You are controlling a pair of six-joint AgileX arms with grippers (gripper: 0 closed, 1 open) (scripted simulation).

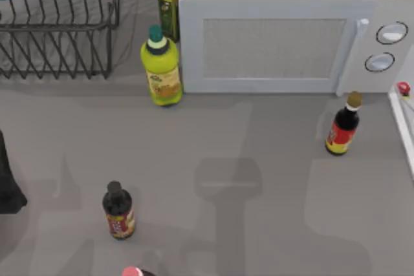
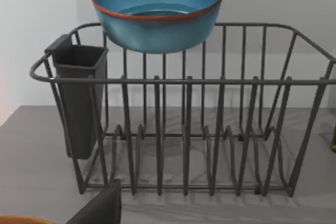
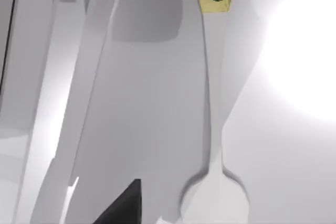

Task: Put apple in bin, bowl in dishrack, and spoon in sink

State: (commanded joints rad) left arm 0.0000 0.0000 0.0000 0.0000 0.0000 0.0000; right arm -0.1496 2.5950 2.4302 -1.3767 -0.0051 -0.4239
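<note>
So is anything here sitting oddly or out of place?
Yes: the bowl sits high at the dishrack's back rim, upright, above the tines rather than down between them. Whether it rests on the rim or hangs free I cannot tell. The bottles stand upright.

Grey table (image 1: 259, 179). Standing on it: wire dishrack (image 1: 58, 30) at far left; white microwave (image 1: 291, 37) along the back; yellow-green bottle (image 1: 162, 66) just beside the microwave's left front corner, olive-green bottle (image 1: 169, 8) behind it; dark red-labelled bottle (image 1: 118, 210) near front left; another dark bottle (image 1: 343, 127) right of centre.
</note>
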